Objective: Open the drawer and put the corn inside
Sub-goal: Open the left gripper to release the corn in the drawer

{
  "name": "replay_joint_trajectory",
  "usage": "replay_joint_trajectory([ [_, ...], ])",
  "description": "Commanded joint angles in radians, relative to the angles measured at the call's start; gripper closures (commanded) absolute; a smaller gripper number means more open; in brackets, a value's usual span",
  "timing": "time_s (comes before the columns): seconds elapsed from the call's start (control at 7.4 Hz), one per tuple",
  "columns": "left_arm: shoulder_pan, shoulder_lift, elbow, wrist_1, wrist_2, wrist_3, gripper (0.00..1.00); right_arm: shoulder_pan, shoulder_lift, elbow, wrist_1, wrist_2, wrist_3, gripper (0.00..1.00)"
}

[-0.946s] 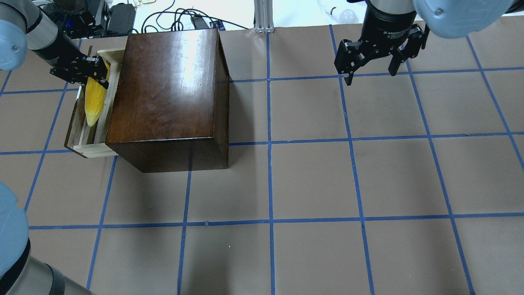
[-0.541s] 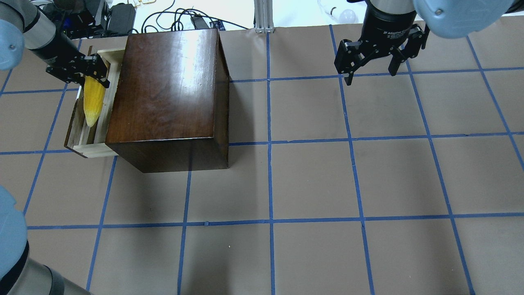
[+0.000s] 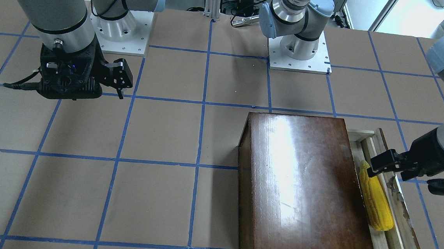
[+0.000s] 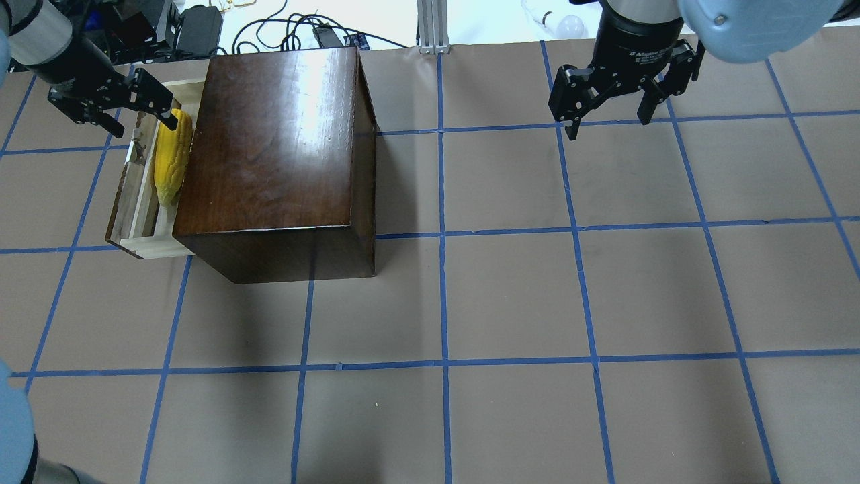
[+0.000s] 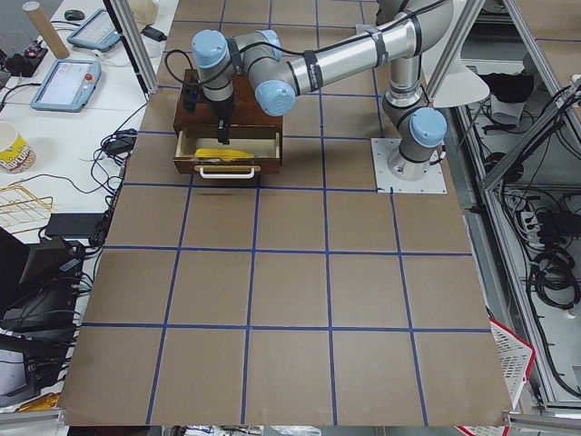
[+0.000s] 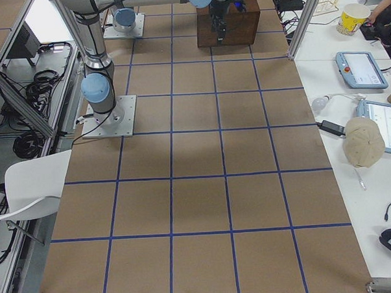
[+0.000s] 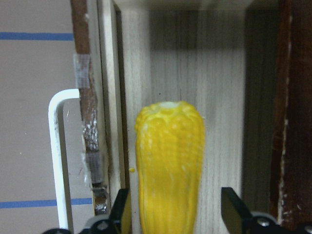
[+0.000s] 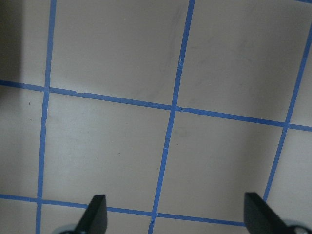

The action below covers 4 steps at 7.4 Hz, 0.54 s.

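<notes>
The drawer is pulled out of the dark-brown box at the table's far left. The yellow corn lies inside it along the box side, free of any grip; it also shows in the front view and the left wrist view. My left gripper is open and empty, just above the corn's thick end, with its fingers on either side of the cob and apart from it. My right gripper is open and empty at the far right, over bare table.
The drawer's white wire handle sticks out from its dark front panel. Cables and boxes lie beyond the table's far edge. The brown table carries a grid of blue tape.
My left gripper has opened, let go of the corn and drawn back away from the box. The corn has settled in the drawer against the box side. The right arm has not moved.
</notes>
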State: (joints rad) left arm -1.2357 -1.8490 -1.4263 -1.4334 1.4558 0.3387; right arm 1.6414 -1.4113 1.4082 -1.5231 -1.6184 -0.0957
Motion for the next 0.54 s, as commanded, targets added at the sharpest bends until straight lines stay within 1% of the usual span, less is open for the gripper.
replay_joint_trajectory([
  [0.0,-0.123,0.106,-0.005,-0.038,0.006,-0.105,0.0,0.0,0.0,0.0,0.0,0.0,0.001,0.0],
  [0.27,-0.293,0.183,-0.032,-0.052,0.102,-0.165,0.0,0.0,0.0,0.0,0.0,0.0,0.001,0.0],
  [0.41,-0.342,0.235,-0.06,-0.108,0.103,-0.165,0.0,0.0,0.0,0.0,0.001,0.0,-0.001,0.0],
])
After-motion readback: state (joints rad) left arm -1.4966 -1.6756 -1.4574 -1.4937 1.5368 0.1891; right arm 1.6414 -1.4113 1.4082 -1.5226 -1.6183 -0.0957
